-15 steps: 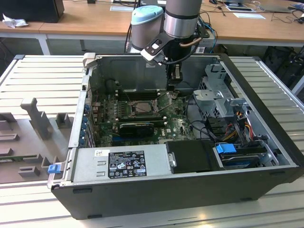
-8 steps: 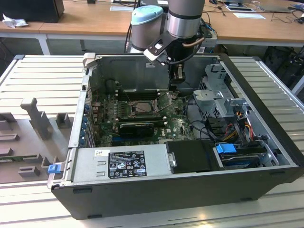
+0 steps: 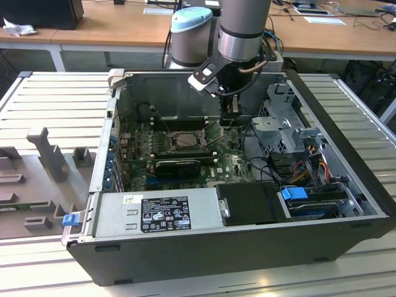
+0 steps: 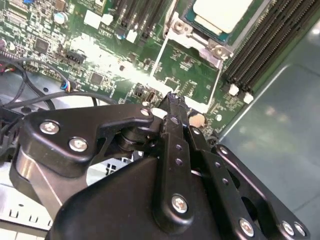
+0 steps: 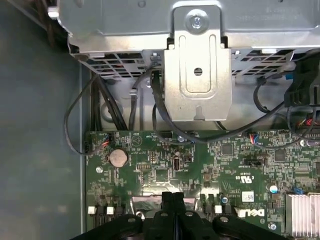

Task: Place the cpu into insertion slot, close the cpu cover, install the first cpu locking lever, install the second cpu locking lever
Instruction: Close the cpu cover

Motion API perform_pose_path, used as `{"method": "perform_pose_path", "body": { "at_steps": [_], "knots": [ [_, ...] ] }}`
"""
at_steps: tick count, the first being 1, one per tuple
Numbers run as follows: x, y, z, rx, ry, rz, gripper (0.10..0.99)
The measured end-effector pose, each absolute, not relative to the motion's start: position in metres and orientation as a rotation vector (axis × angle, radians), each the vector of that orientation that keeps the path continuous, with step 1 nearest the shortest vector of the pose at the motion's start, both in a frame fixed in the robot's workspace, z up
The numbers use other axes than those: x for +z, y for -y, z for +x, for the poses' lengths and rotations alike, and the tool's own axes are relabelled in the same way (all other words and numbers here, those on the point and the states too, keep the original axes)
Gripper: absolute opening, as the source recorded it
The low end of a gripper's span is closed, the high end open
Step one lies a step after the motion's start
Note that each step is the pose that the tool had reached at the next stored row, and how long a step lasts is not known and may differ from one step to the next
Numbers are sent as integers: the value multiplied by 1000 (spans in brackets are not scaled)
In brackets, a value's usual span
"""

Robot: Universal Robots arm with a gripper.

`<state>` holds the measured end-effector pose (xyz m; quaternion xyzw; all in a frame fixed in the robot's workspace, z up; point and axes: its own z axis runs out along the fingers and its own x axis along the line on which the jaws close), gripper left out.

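Observation:
The cpu (image 4: 220,12) shows its pale silver top inside the insertion slot (image 3: 185,140) on the green board. The silver cpu cover (image 4: 196,39) frames it and seems to lie flat around its edge. The locking levers stand raised. My gripper (image 3: 230,114) hangs low inside the case, to the exterior view's right of the socket and apart from it. In both wrist views its black fingertips (image 4: 172,100) (image 5: 173,197) press together, shut with nothing between them, just above the board.
Long black memory slots (image 4: 260,40) run beside the socket. A metal drive cage (image 5: 197,75) with loose cables (image 3: 297,167) stands on the exterior view's right. The power supply (image 3: 161,210) fills the near side. A coin battery (image 5: 118,157) sits on the board.

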<state>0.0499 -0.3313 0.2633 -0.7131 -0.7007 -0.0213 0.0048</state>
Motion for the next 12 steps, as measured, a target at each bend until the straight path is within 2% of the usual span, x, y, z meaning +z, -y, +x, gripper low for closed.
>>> {"method": "perform_pose_path", "body": {
  "at_steps": [12],
  "knots": [
    [253, 325, 68, -66, 2229, -2198, 106]
  ]
}}
